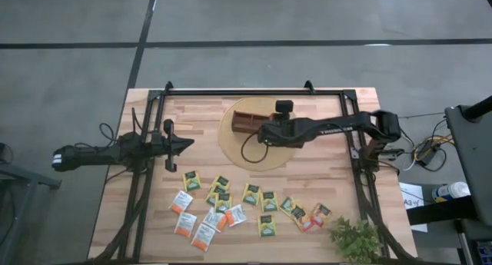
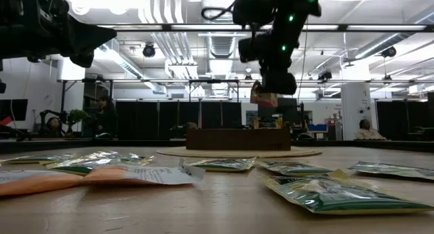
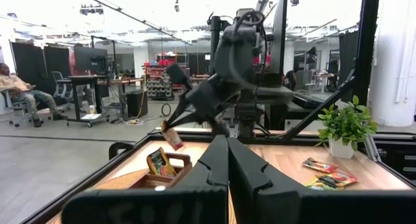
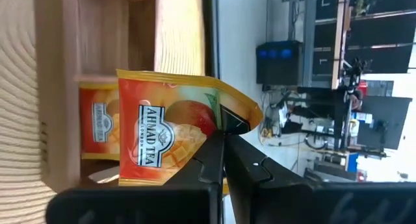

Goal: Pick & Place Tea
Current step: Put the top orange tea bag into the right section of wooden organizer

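Note:
My right gripper (image 4: 223, 149) is shut on an orange-red tea packet (image 4: 166, 136) just above the brown wooden tray (image 1: 244, 123), which stands on a round mat (image 1: 231, 150) at the table's far middle. Another orange packet (image 4: 97, 130) stands in a compartment of the tray. Several more tea packets (image 1: 231, 211) lie flat along the table's near side. My left gripper (image 1: 188, 145) is shut with nothing in it and hangs over the table's left side. My right gripper pinches the orange-red packet by one edge (image 4: 218, 123) between its two fingers. The fingers slant down from the table's right side. The packet (image 3: 172, 138) hangs below the fingertips, tilted and clear of the tray (image 3: 162, 178).
A small potted plant (image 1: 355, 238) stands at the near right corner. A black frame (image 1: 254, 89) runs around the table's edges. Bare wood lies between the mat and the packets.

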Available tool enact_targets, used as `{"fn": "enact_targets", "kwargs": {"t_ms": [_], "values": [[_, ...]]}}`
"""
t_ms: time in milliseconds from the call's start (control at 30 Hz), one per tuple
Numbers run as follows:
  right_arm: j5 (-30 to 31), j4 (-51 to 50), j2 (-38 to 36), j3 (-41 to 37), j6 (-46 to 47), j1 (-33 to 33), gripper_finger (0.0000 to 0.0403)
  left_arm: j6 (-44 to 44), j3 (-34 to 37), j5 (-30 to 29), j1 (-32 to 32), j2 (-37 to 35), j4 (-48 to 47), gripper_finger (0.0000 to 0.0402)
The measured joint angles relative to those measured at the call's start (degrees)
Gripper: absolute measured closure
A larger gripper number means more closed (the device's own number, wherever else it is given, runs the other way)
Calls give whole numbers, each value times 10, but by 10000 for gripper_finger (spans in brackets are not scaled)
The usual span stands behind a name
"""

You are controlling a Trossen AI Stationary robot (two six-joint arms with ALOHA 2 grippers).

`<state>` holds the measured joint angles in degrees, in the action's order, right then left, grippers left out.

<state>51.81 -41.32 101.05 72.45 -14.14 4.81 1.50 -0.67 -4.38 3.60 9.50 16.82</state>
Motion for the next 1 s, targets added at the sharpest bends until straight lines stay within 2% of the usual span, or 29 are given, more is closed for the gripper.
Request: {"fn": "enact_targets", "kwargs": {"t_ms": [267, 533, 1000], "values": [[3, 18, 20, -36, 4, 31, 394, 0, 0, 0, 0, 0, 0, 402], [5, 78, 19, -54, -28, 31, 394, 0, 0, 0, 0, 0, 0, 402], [4, 87, 23, -63, -24, 42, 394, 0, 0, 0, 0, 0, 0, 402]]}}
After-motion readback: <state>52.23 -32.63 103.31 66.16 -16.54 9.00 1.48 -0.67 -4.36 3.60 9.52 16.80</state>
